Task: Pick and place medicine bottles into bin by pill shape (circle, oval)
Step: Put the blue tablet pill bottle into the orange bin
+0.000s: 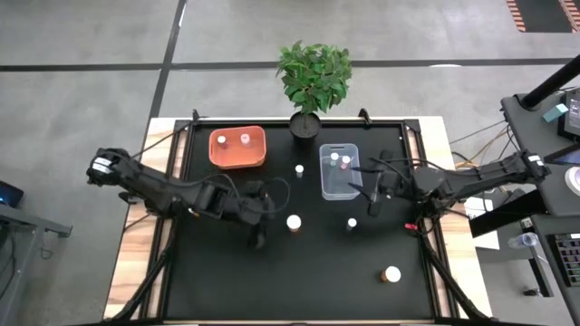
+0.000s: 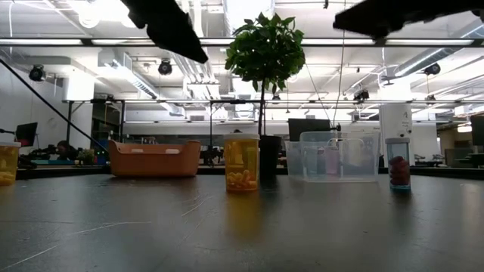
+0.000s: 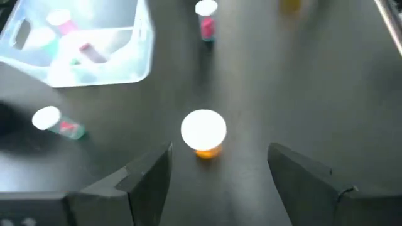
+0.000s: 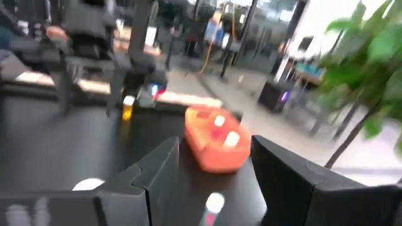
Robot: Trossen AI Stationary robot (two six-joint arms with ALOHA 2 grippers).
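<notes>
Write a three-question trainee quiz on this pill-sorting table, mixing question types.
1. True or false: the orange plastic bin holds two bottles.
2. Which gripper has the white-capped amber bottle between its open fingers' line of approach? A) left gripper B) right gripper
3. Fill in: the potted green plant stands at the table's ___ edge, between the orange bin and the clear plastic bin.

Key: 1 true; 2 A; 3 far.

Open left claw [image 3: 217,179] above amber bottle [image 3: 203,133], clear bin [image 3: 143,44] holding bottles, two loose bottles nearby
</notes>
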